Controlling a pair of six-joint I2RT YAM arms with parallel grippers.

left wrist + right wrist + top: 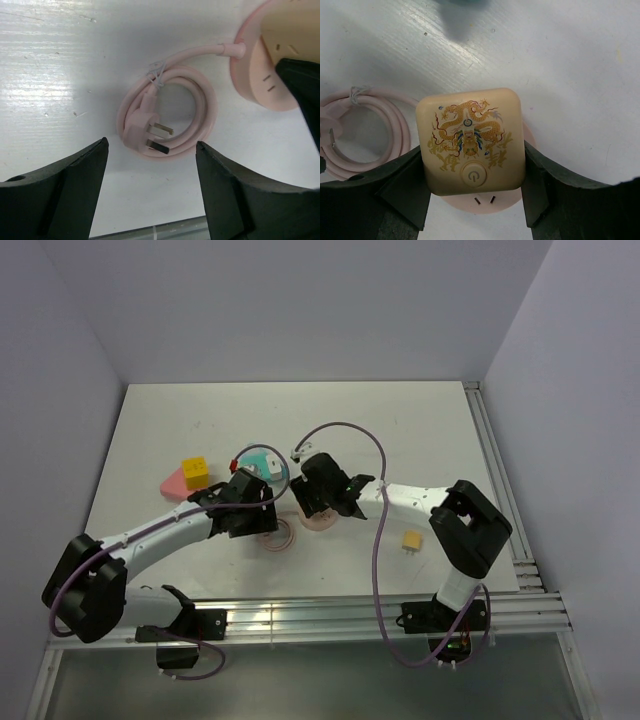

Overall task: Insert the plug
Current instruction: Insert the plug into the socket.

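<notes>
The pink plug (142,136) is lying flat on the white table (420,430) near its middle, with its flat pins pointing right. It is sitting inside the loop of its own coiled cord (202,107), which a thin tie is bundling, so it looks as though it has to be lifted clear of the coil before it can go anywhere. The cord is running up to the socket block (470,142), which is resting just right of the coil, a separate cream dragon-printed cube plug sitting on it and slots showing on the block's pink face. The right gripper (472,150) is straddling that cube plug, its fingers (400,192) pressing against the two opposite sides, probably to insert it into the pink socket. The left gripper (151,150) is hovering over the coil with its fingers (65,192) spread wide, holding nothing and touching nothing, the plug lying centred in the gap as if lined up for a pick. Farther left, a yellow cube (195,473) is sitting well apart.
</notes>
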